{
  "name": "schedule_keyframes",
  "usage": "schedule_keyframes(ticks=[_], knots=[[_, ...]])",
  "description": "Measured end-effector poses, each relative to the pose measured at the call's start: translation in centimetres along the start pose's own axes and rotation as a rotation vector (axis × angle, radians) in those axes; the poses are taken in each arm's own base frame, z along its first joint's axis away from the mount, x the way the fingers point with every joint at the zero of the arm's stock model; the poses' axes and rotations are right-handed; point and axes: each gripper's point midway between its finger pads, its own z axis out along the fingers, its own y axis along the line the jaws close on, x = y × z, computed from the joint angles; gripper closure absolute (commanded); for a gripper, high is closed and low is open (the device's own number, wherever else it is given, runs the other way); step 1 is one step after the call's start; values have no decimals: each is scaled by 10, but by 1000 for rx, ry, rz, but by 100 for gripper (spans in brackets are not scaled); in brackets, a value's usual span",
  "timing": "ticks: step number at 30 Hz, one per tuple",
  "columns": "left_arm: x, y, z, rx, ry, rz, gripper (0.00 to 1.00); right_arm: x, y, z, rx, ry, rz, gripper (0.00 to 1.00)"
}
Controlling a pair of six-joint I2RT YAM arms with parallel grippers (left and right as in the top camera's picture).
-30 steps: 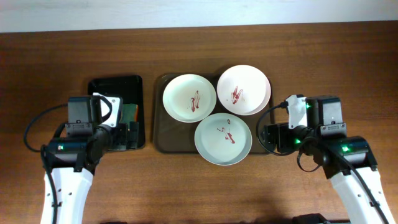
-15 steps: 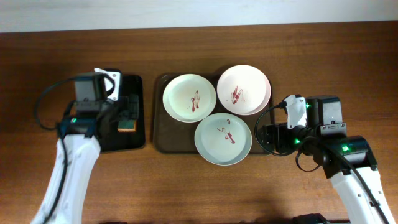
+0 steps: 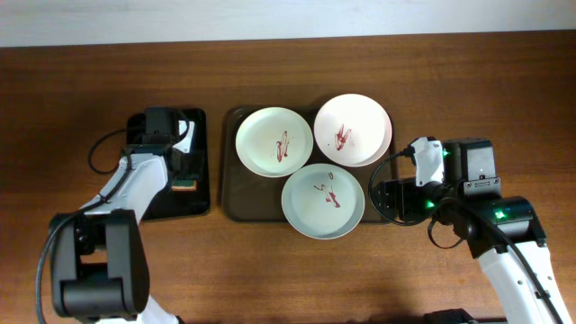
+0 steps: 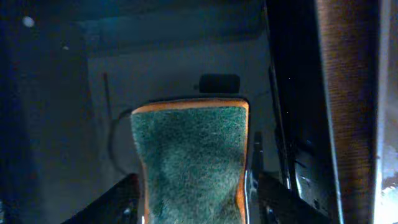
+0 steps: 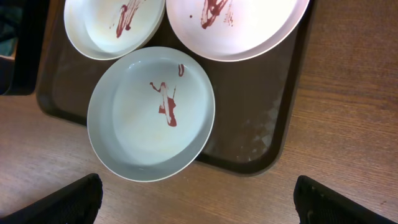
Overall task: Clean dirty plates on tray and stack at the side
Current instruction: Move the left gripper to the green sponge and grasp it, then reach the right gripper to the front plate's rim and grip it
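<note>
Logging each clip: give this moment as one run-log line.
left gripper: closing on sponge in black tray | right gripper: open, empty | three plates: stained, on brown tray

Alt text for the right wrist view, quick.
Three round plates streaked with red sit on a dark brown tray on a wooden table: a pale blue plate nearest, overhanging the tray's edge, a cream plate and a pink plate beyond it. The right gripper shows jaws wide apart in the bottom corners.

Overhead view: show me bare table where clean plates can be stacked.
Bare table lies right of the pink plate, beyond the right arm, and in front of the brown tray. Crowded: that tray, filled by three plates, and the narrow strip between it and the black tray.
</note>
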Motion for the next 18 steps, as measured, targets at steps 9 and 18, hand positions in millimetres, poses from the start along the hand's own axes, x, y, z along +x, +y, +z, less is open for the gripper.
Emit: schedule_keyframes(ticks=[9,18], knots=[[12,0,20,3,54,2,100,0,0,0,0,0,0,1],[5,10,7,-11,20,-19,39,0,0,0,0,0,0,1]])
